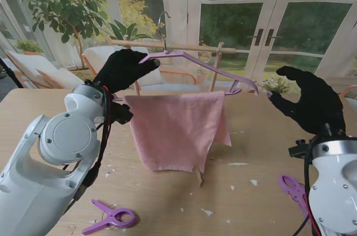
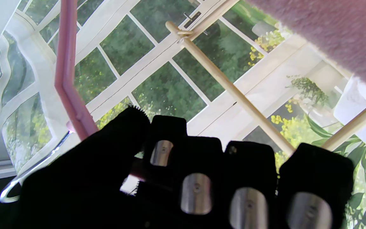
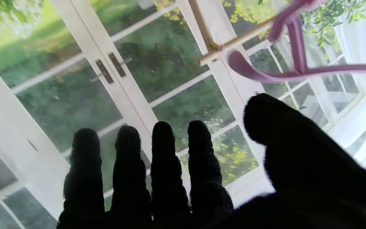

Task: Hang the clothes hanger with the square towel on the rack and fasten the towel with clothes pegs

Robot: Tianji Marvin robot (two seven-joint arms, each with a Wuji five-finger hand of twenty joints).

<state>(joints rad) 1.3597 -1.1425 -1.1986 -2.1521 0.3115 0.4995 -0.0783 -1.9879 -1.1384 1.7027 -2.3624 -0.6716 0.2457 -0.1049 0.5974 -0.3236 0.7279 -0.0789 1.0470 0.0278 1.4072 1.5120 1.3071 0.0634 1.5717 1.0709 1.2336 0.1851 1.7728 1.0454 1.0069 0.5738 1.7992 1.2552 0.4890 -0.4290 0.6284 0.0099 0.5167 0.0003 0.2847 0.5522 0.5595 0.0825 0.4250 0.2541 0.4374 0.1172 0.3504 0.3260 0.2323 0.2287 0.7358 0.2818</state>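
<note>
— Now, why is the lilac plastic clothes hanger (image 1: 195, 64) held so high?

— The left hand (image 1: 124, 68) pinches its left end, so the metal hook (image 1: 162, 27) can reach the wooden rack bar (image 1: 167, 46). The pink square towel (image 1: 177, 127) drapes over it, above the desk (image 1: 245, 152).

— And the right hand (image 1: 312, 102)?

— Its fingers (image 3: 164, 165) are spread, empty, beside the hanger's right end. Two purple pegs (image 1: 109, 217) wait nearer.

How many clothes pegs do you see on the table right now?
2. One purple peg lies nearest me on the left; another purple peg sits on the right, partly hidden by the right arm. More may be hidden.
</note>
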